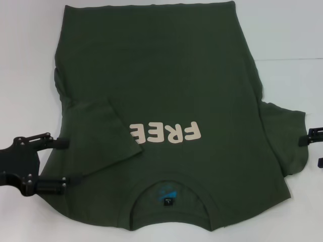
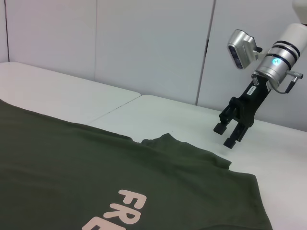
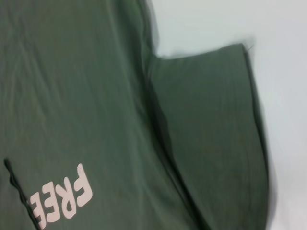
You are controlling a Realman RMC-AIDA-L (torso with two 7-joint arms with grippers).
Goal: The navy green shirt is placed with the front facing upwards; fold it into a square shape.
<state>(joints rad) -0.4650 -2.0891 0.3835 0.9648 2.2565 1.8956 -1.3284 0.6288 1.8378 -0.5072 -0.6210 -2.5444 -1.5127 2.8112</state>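
The navy green shirt (image 1: 166,91) lies flat, front up, on the white table, with its collar (image 1: 169,194) nearest me and its hem at the far side. The left sleeve (image 1: 101,143) is folded inward over the chest and covers the end of the cream "FREE" lettering (image 1: 166,132). The right sleeve (image 1: 285,143) lies spread out flat; the right wrist view shows this sleeve (image 3: 216,124) too. My left gripper (image 1: 64,161) is open at the shirt's left edge beside the folded sleeve. My right gripper (image 1: 313,150) is open and empty just beyond the right sleeve, and this gripper (image 2: 230,132) hovers over the table.
The white table (image 1: 25,60) extends around the shirt on both sides. A seam in the tabletop (image 1: 292,59) runs off to the right. Pale wall panels (image 2: 153,48) stand behind the table in the left wrist view.
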